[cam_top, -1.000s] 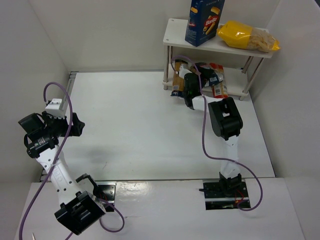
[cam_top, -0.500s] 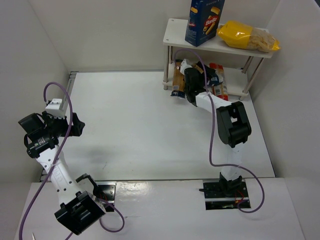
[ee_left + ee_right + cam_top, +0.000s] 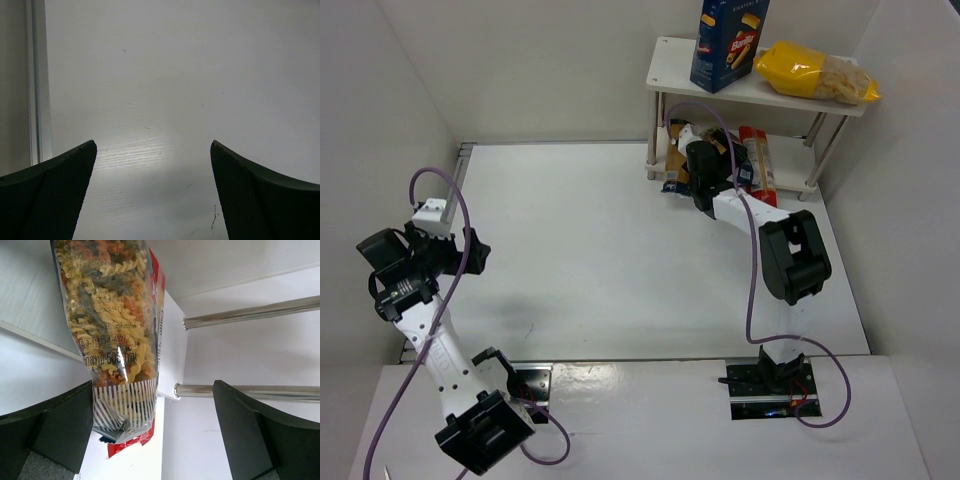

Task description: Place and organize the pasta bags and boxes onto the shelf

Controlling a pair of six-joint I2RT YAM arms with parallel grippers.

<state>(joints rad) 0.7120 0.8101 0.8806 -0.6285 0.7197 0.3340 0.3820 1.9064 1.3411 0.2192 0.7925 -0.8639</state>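
The right hand [image 3: 153,387] is spread wide and grips nothing. The small clear bag of spiral pasta [image 3: 115,330] sits between its fingers, close against the left one and well clear of the other. From above, that hand is tucked in at the left end of the lower tier of the small white two-tier shelf [image 3: 670,58]. The bag is there too, and its striped bottom end seems to poke out past the corner leg.

I'd say the bag is just being let go or settled. To do that well, I'd keep the fingers apart and draw the hand straight back the way it went in. That avoids dragging the soft plastic along or clipping the thin metal leg. If the bag does overhang, a gentle sideways push with the near finger should seat it before the hand leaves.

Beside it on the lower tier lies the long red spaghetti pack [image 3: 757,160]. The tall blue cardboard box [image 3: 730,40] and the yellow plastic bag [image 3: 815,72] are on the top board. The left hand [image 3: 152,145] is also wide open and empty, and it hangs over the bare white counter [image 3: 580,240].

Since a second ago the right arm has stretched, its elbow has swung out to the right, but the hand has pushed no further in. More of the red pack now shows. The top tier looks unchanged, and the left arm has barely shifted.
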